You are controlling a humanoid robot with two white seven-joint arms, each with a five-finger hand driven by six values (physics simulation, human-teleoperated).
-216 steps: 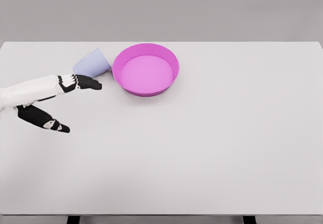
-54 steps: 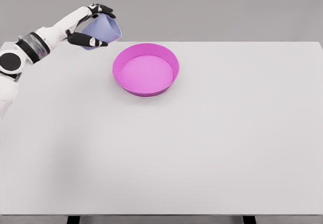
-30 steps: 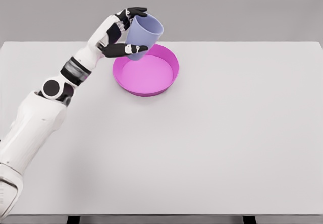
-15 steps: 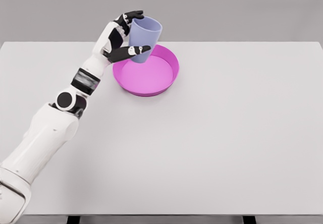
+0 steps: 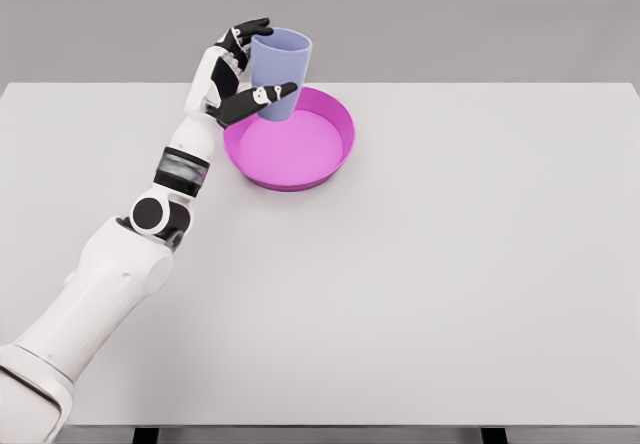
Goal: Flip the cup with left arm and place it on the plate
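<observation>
From my seat the nearest thing is the robot's own white arm, coming in at the lower left of the frame and running up over the bare white table [image 5: 420,294] toward the upper left of centre. At its end my left hand [image 5: 238,76] is clamped on the cup [image 5: 279,69], dark fingers [image 5: 248,30] curled over the far side near the rim and the thumb pressed across the near wall lower down. I judge the flip to be done: the lavender cup stands close to upright with its open mouth at the top, and from this angle I cannot see into it, so whether it holds anything I cannot tell. What is left is the placing. The cup's base hangs over the upper left part of the magenta plate [image 5: 330,164], by its far left rim, and it looks to me raised off the plate floor rather than resting on it, though the view does not settle that. The plate itself is a shallow round dish with a raised wall, and nothing lies in it. My right arm does not show anywhere in the frame.
</observation>
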